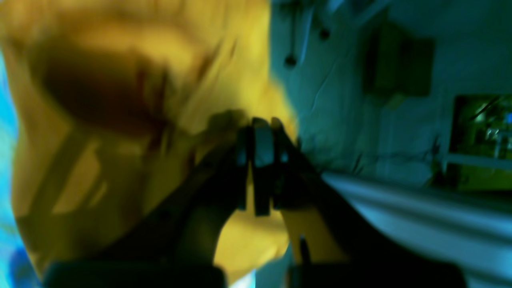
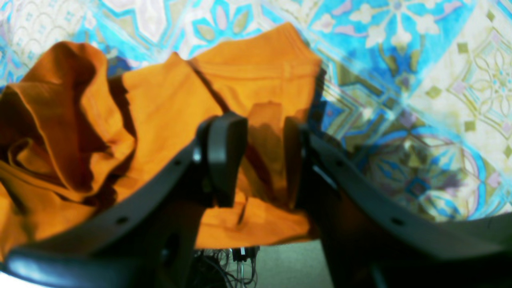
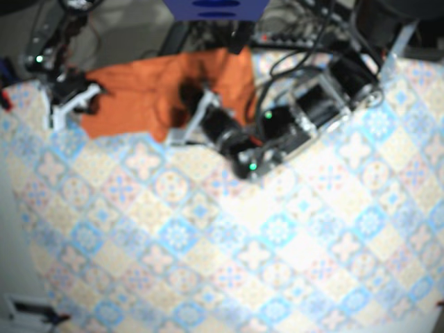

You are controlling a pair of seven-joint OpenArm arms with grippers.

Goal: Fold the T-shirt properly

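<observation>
The orange T-shirt [image 3: 149, 90] lies bunched at the far left of the table in the base view. My left gripper [image 1: 260, 160] is shut, its dark fingers pressed together with the shirt's cloth [image 1: 132, 120] around and under them; this view is blurred. In the base view that gripper [image 3: 189, 123] sits at the shirt's near edge. My right gripper [image 2: 260, 160] is part open and empty above the shirt [image 2: 266, 132], which shows through the gap between its fingers [image 2: 224, 152]. Seen from above, the right gripper [image 3: 69, 100] is at the shirt's left corner.
A patterned blue and cream tablecloth [image 3: 243, 250] covers the table. The table's edge and cables on the floor [image 2: 240, 256] show just below the right gripper. The left arm's black body [image 3: 305, 118] stretches across the far right of the table.
</observation>
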